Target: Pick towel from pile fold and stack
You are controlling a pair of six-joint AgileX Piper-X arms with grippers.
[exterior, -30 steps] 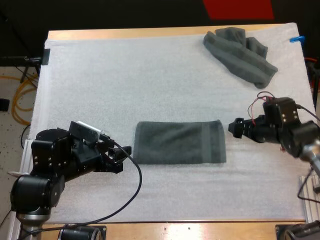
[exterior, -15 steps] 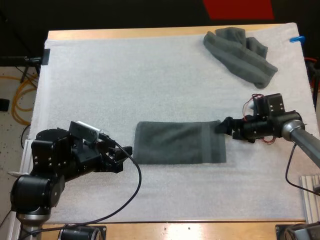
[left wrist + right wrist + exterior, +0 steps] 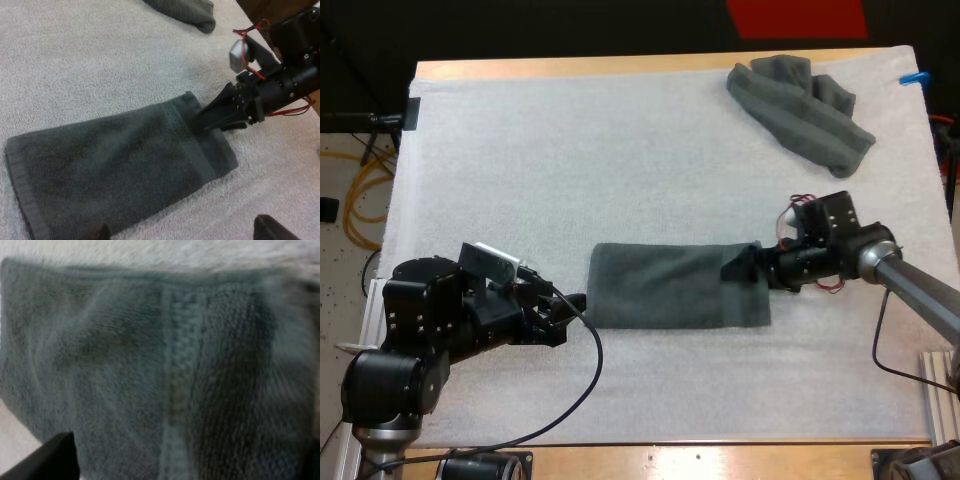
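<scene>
White mat (image 3: 620, 150): folded towel (image 3: 670, 285) flat; R gripper (image 3: 740, 266) over its right edge, jaws apart, nothing held.

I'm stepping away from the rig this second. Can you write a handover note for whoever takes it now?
Left gripper: open, at the left end of the flat towel, not gripping it.
Right gripper: open, low over that towel's right end, at its far corner.
Crumpled towel: far right of the white mat, away from both arms.
Done: one towel lies as a flat strip mid-mat.
Left: grip its ends, finish folding, set it down as the stack's base, then handle the crumpled one.
</scene>
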